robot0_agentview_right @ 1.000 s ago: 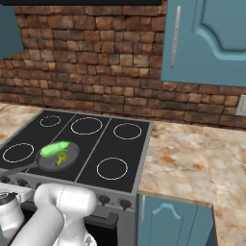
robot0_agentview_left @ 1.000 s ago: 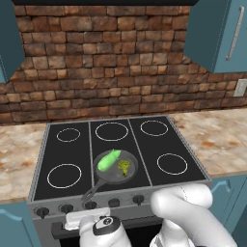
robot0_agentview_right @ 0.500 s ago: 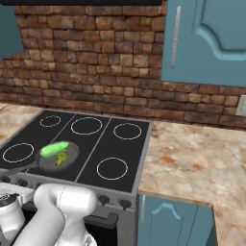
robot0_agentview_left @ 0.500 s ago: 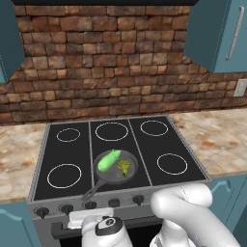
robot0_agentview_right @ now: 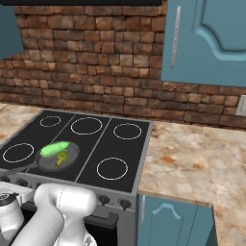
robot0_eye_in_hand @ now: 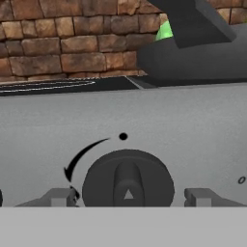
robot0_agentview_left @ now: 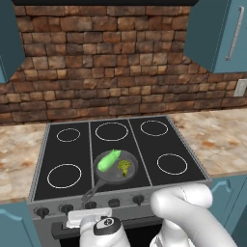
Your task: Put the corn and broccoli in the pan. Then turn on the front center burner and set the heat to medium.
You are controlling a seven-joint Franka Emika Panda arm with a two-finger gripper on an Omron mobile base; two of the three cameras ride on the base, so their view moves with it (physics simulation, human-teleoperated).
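The dark pan [robot0_agentview_left: 114,179] sits on the front center burner [robot0_agentview_left: 138,179], its thin handle [robot0_agentview_left: 91,191] pointing at the knob row. Inside it, the green corn [robot0_agentview_left: 109,160] lies to the left of the small broccoli [robot0_agentview_left: 125,166]. Both also show in the right base view, corn [robot0_agentview_right: 54,148] and broccoli [robot0_agentview_right: 61,158]. My gripper [robot0_eye_in_hand: 128,197] is low at the stove's front panel. It is open, with a fingertip [robot0_eye_in_hand: 60,197] on each side of a round black knob [robot0_eye_in_hand: 128,179] and a gap to the knob on both sides. The knob's ridge stands vertical, and the pan [robot0_eye_in_hand: 193,60] looms above it.
Several more knobs [robot0_agentview_left: 139,198] line the grey front panel. White-ringed burners [robot0_agentview_left: 64,175] flank the pan. Granite counter [robot0_agentview_right: 192,158] runs to the right, and a brick wall and blue cabinets [robot0_agentview_right: 211,38] stand behind.
My hand has crept a little up and forward toward the knob row. The pan, corn and broccoli have not moved.
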